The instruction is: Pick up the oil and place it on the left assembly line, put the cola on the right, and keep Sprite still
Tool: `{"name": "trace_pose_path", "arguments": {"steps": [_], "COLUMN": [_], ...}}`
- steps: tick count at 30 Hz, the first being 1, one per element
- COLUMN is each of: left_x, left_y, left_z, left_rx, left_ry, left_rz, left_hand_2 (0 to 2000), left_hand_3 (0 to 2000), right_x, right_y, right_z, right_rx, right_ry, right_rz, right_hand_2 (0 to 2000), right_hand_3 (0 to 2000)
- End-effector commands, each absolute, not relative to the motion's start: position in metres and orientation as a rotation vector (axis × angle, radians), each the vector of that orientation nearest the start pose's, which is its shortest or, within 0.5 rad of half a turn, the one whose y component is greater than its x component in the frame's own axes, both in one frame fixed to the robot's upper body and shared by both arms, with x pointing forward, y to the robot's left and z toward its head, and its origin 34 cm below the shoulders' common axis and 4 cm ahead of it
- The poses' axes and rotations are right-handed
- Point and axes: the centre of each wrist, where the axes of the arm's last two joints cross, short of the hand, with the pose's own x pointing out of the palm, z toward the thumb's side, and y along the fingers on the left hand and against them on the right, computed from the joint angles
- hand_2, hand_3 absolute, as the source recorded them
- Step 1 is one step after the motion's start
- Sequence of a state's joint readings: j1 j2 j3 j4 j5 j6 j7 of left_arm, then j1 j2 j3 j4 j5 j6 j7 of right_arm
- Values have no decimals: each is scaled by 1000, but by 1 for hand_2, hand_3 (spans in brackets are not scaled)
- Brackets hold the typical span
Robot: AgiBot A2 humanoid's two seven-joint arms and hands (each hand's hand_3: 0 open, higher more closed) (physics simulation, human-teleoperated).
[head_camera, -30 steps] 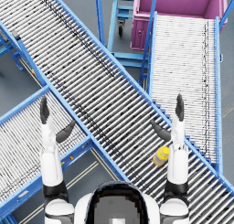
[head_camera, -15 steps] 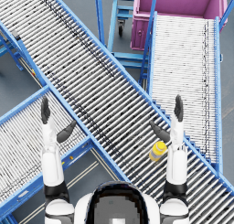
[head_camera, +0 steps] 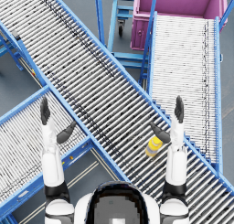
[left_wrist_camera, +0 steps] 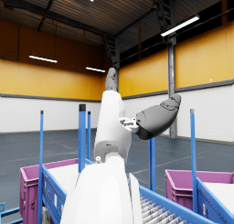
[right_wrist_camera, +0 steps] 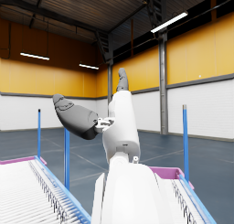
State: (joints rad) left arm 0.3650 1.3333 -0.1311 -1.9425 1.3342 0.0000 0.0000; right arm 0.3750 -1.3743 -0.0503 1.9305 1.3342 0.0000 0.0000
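Though out of its grasp, oil (head_camera: 154, 146) just beside right hand (head_camera: 172, 123).

no text, label or number is legible in any view.

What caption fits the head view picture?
Yellow oil bottle sits on the roller conveyor beside the robot's open right hand.

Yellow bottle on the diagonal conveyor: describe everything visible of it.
The yellow bottle is small, with a bright yellow cap and duller golden body. It sits on the rollers of the diagonal conveyor, beside the right hand, whose thumb lies next to its cap; whether they touch is unclear. Only the head view shows it.
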Motion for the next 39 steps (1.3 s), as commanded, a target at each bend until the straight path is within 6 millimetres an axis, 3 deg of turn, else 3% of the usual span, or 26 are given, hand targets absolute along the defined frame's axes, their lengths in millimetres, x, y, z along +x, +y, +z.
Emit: {"name": "trace_pose_path", "arguments": {"steps": [1,8,18,24,30,39], "left_x": [240,239,238,238,239,242], "left_y": [246,242,236,232,226,226], "left_z": [302,296,290,284,280,275], "left_rx": [614,593,570,550,533,508], "left_ry": [-583,-575,-569,-562,-557,-548], "left_rz": [-1453,-1468,-1488,-1504,-1529,-1528], "left_hand_2": [0,0,0,0,0,0], "left_hand_3": [0,0,0,0,0,0], "right_x": [243,242,216,211,213,228], "right_y": [-223,-221,-205,-200,-190,-191], "right_z": [297,287,245,224,175,128], "right_rx": [-572,-537,-425,-357,-195,-45], "right_ry": [-611,-590,-483,-422,-260,-123], "right_rz": [1524,1535,1630,1664,1730,1714], "right_hand_2": [0,0,0,0,0,0], "right_hand_3": [0,0,0,0,0,0]}}
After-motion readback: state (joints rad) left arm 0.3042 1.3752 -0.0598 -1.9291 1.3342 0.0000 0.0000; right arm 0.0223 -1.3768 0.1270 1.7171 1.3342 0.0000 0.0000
